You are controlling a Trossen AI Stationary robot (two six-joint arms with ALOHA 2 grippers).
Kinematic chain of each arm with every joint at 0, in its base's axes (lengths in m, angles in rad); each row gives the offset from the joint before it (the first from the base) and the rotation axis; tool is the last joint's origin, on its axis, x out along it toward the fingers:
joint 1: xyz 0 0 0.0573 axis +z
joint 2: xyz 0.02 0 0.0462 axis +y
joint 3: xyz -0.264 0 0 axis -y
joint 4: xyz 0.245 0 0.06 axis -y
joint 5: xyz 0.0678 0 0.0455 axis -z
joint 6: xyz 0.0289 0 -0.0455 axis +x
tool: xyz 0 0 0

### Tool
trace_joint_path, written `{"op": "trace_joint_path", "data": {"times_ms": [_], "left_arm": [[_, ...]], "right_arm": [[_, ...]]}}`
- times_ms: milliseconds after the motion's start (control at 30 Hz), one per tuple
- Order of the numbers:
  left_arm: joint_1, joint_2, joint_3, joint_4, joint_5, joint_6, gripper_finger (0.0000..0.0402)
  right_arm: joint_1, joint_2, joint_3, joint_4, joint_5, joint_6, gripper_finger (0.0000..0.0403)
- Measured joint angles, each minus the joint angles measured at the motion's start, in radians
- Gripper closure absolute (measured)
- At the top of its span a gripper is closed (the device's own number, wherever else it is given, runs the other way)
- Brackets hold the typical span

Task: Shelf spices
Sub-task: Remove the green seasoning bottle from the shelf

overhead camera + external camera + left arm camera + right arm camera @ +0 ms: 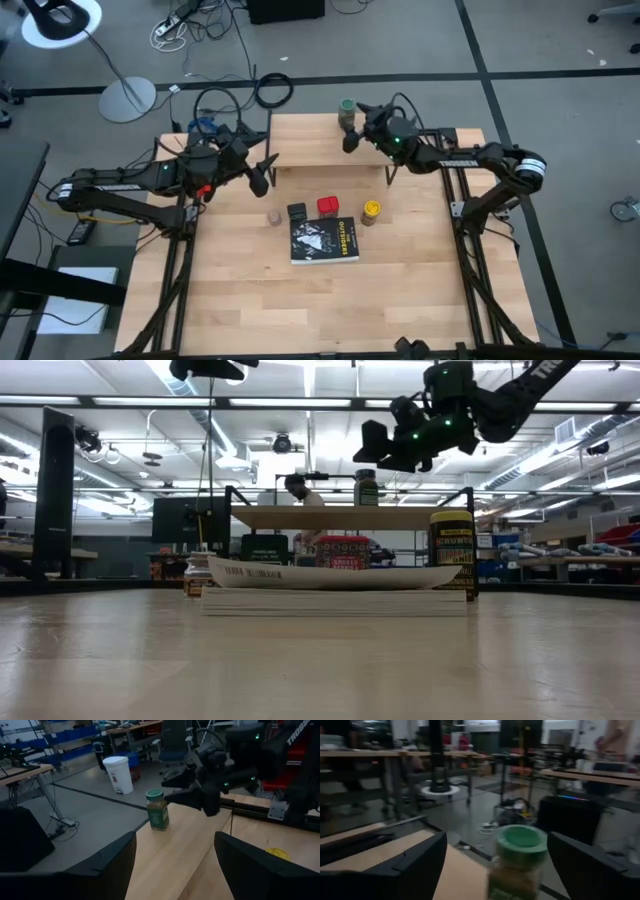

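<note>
With its fingers (420, 865) spread wide and holding nothing, the right gripper (350, 135) hovers just beside the green-topped jar (346, 109), which stands upright on the shelf (320, 150). Four other spices (328, 207) sit on the tabletop (400, 290) by a black book (324, 241). Wide-fingered, the left gripper (265, 172) waits at the shelf's left end.

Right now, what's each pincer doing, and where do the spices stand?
Right pincer open, beside green-topped glass jar standing on light-wood shelf. Left pincer open, at shelf's left end. Four spices on table by black book. Nothing blocking.
</note>
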Motion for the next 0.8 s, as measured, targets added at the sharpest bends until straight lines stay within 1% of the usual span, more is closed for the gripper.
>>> {"op": "trace_joint_path", "data": {"times_ms": [100, 167, 333, 467, 600, 700, 800], "left_arm": [[-0.001, 0.0, 0.0, -0.025, 0.001, -0.017, 0.0129], [-0.001, 0.0, 0.0, -0.033, 0.001, -0.016, 0.0129], [0.0, 0.0, 0.0, -0.02, 0.001, -0.001, 0.0129], [0.0, 0.0, 0.0, 0.012, 0.002, 0.006, 0.0129], [0.0, 0.0, 0.0, 0.032, 0.003, 0.009, 0.0129], [0.0, 0.002, 0.0, 0.037, 0.003, 0.01, 0.0129], [0.0, 0.002, 0.0, 0.05, 0.003, 0.01, 0.0129]], "right_arm": [[-0.001, -0.001, 0.003, -0.001, 0.044, -0.007, 0.005], [-0.013, -0.004, 0.003, -0.003, 0.036, -0.011, 0.0049], [-0.062, -0.003, 0.003, -0.022, -0.051, 0.051, 0.0049], [-0.101, -0.003, 0.003, -0.035, -0.093, 0.063, 0.0049], [-0.13, -0.003, 0.023, -0.06, -0.18, 0.082, 0.0049], [-0.133, -0.003, 0.056, -0.131, -0.195, 0.069, 0.005], [-0.131, -0.002, 0.075, -0.14, -0.214, 0.056, 0.005]]}}
